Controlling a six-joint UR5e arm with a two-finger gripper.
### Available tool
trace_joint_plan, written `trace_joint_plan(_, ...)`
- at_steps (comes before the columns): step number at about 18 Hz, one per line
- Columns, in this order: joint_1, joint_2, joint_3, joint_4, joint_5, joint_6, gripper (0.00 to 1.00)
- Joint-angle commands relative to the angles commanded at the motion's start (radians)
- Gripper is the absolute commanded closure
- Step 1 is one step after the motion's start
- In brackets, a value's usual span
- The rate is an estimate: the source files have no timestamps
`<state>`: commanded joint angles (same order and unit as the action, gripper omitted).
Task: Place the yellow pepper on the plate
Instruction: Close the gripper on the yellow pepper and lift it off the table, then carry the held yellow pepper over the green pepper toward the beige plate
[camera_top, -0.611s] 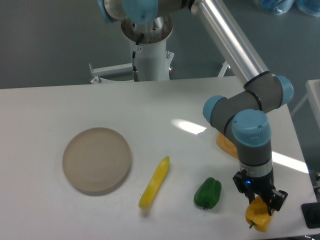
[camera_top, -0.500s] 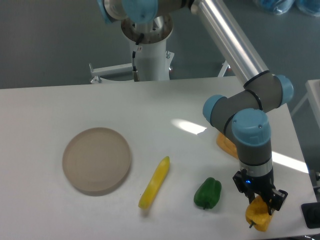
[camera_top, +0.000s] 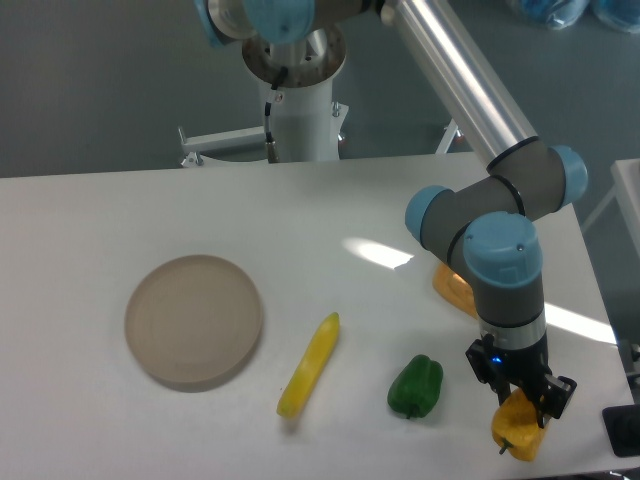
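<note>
At the lower right of the frame, the gripper (camera_top: 522, 400) holds the yellow pepper (camera_top: 517, 432) up off the table; a shallow hold (near the table's edge) could drop it before the plate (camera_top: 193, 320), far left.

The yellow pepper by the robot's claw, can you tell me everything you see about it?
The yellow pepper is small, stubby and yellow-orange, with bumpy lobes and a short dark stem poking out at its lower left. It looks like smooth plastic toy food. It is held in the air above the front right corner of the white table, right of the green pepper and far from the plate. The gripper is right over its top, with black fingers on either side, holding it.
</note>
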<state>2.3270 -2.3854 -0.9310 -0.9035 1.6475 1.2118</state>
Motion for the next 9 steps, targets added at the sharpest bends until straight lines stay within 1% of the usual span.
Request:
trace_joint_plan(4,-0.002,0.051,-0.057,-0.005,-0.006,-0.002,0.59)
trace_joint_plan(9,-0.009,0.146,-0.136,-0.066,-0.018,-0.005,0.59)
